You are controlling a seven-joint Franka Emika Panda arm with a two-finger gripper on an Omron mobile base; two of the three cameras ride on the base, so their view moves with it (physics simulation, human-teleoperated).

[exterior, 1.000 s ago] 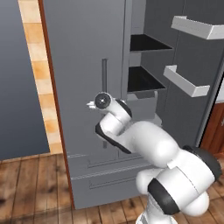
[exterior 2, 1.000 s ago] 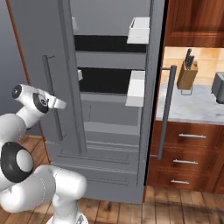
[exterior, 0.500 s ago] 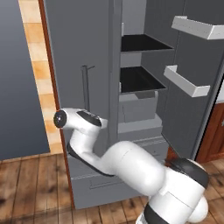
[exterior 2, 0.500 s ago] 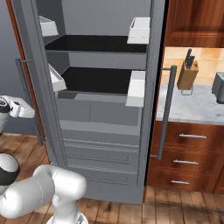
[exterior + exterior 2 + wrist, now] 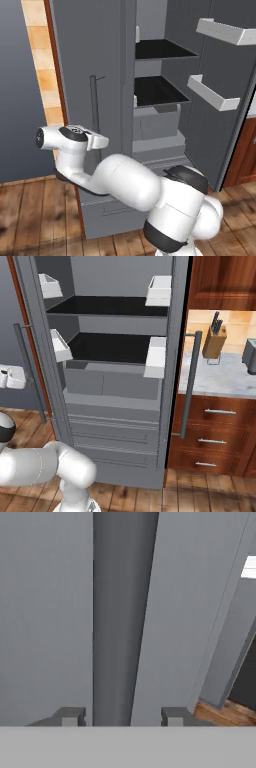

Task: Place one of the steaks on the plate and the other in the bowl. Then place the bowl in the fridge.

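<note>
1. The room is a rendered kitchen with a wooden plank floor [image 5: 30, 215] in the foreground and a dark grey wall at the far left.
2. Nearest, the white arm reaches left, with its end effector [image 5: 122, 716] at the long vertical bar handle [image 5: 122, 612] of the fridge's left door [image 5: 90, 60].
3. In the hand view the two dark fingertips [image 5: 70, 716] stand on either side of the bar with a sliver of gap on each side, so the end effector looks released around the handle, not clenched on it.
4. Beyond, the fridge [image 5: 120, 381] stands with both doors swung out, showing two black inner shelves [image 5: 110, 346], white door bins [image 5: 157, 353] and grey drawer fronts low down.
5. Right of the fridge, a light surface [image 5: 220, 376] over brown wooden drawers carries a knife block [image 5: 215, 338].
6. No bowl sits on the shelves that can be seen; where it and the steaks lie cannot be told here.
7. Judged from this, the step in hand is opening the fridge for the bowl.
8. The next move calls for drawing the end effector clear of the bar without nudging the door shut, then going to fetch the bowl.
</note>
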